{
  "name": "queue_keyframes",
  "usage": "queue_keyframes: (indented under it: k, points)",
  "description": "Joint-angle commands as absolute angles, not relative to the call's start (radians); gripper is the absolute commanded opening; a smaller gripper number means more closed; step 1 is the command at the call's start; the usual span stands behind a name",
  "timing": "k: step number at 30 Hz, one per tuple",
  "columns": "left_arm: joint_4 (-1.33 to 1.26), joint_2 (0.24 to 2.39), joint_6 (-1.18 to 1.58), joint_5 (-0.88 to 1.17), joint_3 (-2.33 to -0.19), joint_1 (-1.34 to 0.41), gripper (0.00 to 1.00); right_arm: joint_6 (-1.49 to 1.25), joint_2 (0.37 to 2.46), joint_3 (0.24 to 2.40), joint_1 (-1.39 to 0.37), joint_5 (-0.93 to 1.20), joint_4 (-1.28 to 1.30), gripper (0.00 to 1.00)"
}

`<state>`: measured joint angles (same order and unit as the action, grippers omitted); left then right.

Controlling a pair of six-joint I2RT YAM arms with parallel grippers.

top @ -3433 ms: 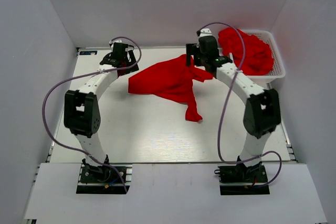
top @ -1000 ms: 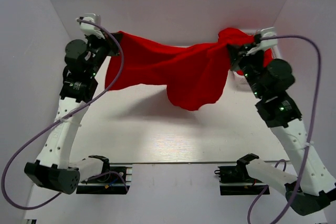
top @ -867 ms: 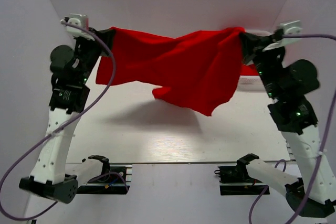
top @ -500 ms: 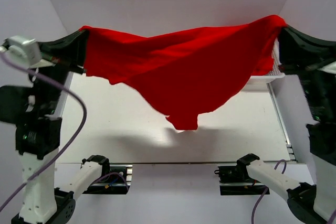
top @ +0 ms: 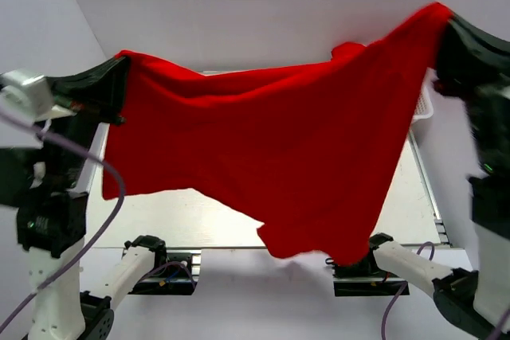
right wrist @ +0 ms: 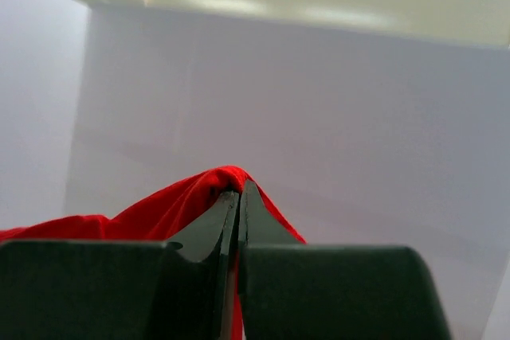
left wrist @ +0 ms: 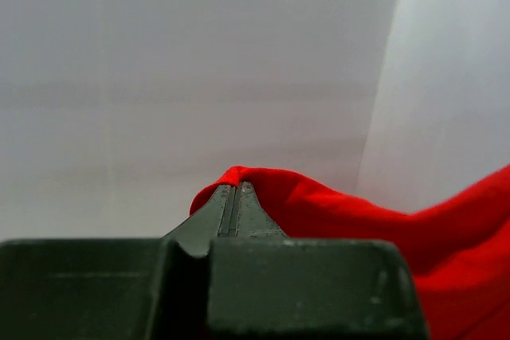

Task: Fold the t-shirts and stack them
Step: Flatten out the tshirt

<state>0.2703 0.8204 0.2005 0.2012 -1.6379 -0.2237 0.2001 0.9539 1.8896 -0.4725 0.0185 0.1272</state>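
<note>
Left gripper (left wrist: 233,190) and right gripper (right wrist: 238,193) each pinch the red t-shirt (top: 271,141) aloft; such thin edge holds could slip.

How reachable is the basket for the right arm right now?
Probably not: the right pincer is shut on the shirt, stretched high between it and the left pincer, so it is occupied and well above the basket.
</note>
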Motion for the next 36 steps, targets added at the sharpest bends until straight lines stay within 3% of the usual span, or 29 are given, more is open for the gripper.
queue_keyframes:
  k: [1, 10, 14, 15, 16, 17, 18, 19, 21, 30, 36]
  points:
    - [0.288, 0.909, 0.229, 0.092, -1.540, -0.216, 0.00, 0.239, 1.090, 1.807, -0.472, -0.094, 0.052, 0.00]
    - [0.209, 1.201, 0.371, -0.241, -1.151, -0.207, 0.00, 0.169, 1.475, 1.536, -0.454, -0.278, -0.141, 0.00]
    - [0.239, 1.500, 0.397, -0.311, -1.215, -0.196, 0.00, 0.086, 1.811, 1.626, -0.417, -0.275, -0.092, 0.00]
    - [0.286, 1.575, 0.423, -0.340, -1.317, -0.196, 0.10, 0.059, 1.868, 1.707, -0.413, -0.269, -0.068, 0.07]
    - [0.399, 1.648, 0.443, -0.360, -1.378, -0.196, 0.21, 0.043, 2.032, 1.753, -0.407, -0.253, -0.039, 0.39]
    - [0.454, 1.789, 0.462, -0.380, -1.443, -0.183, 0.60, 0.026, 2.084, 1.913, -0.402, -0.238, 0.071, 0.60]
    - [0.501, 1.851, 0.471, -0.380, -1.504, -0.167, 0.76, 0.014, 2.130, 1.963, -0.399, -0.230, 0.104, 0.68]
    - [0.585, 1.902, 0.483, -0.380, -1.625, -0.167, 0.87, 0.008, 2.234, 2.008, -0.402, -0.210, 0.135, 0.88]
    - [0.623, 1.991, 0.483, -0.371, -1.731, -0.144, 1.00, 0.008, 2.262, 2.085, -0.400, -0.195, 0.175, 0.90]
    - [0.514, 1.859, 0.430, -0.262, -1.599, -0.104, 1.00, -0.095, 2.005, 1.733, -0.405, -0.075, 0.185, 0.90]
    - [0.477, 1.715, 0.439, -0.193, -1.396, -0.104, 1.00, -0.193, 1.826, 1.428, -0.419, 0.187, 0.161, 0.90]
